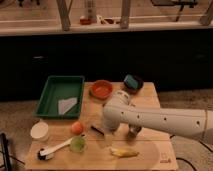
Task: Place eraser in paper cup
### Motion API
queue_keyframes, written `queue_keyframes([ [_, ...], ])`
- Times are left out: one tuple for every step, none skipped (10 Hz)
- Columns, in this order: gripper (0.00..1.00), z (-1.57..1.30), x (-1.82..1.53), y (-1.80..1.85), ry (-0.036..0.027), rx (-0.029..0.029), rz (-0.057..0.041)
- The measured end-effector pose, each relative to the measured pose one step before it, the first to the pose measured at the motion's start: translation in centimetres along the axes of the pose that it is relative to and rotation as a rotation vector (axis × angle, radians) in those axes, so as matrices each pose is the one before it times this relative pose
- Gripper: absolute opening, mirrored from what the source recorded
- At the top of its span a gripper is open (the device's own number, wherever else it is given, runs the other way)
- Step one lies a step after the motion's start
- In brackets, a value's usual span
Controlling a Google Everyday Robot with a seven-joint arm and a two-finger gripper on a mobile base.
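my gripper [110,129] hangs low; open or closed, i can't tell. the eraser [97,130] lies just beside it, view-left. i'd centre over it, grip the narrow sides, then carry far left to the cup [39,131].

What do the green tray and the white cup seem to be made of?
The tray: probably plastic, with a smooth, even green surface. The white cup: likely paper, being plain and matte, though the look leaves this open. The hand is low, close beside the eraser.
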Motion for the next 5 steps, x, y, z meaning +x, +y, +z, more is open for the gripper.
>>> queue_keyframes([
  [0.80,0.159,0.176,-0.034,-0.01906,0.03726,0.03692],
  [0.80,0.123,0.001,-0.137,-0.00789,0.01904,0.01232],
  [0.80,0.177,-0.176,-0.189,-0.00848,0.01809,0.01296],
  [0.80,0.229,-0.079,-0.301,-0.00441,0.01765,0.01096],
  [0.80,0.338,-0.009,-0.324,-0.00539,0.01139,0.00857],
])
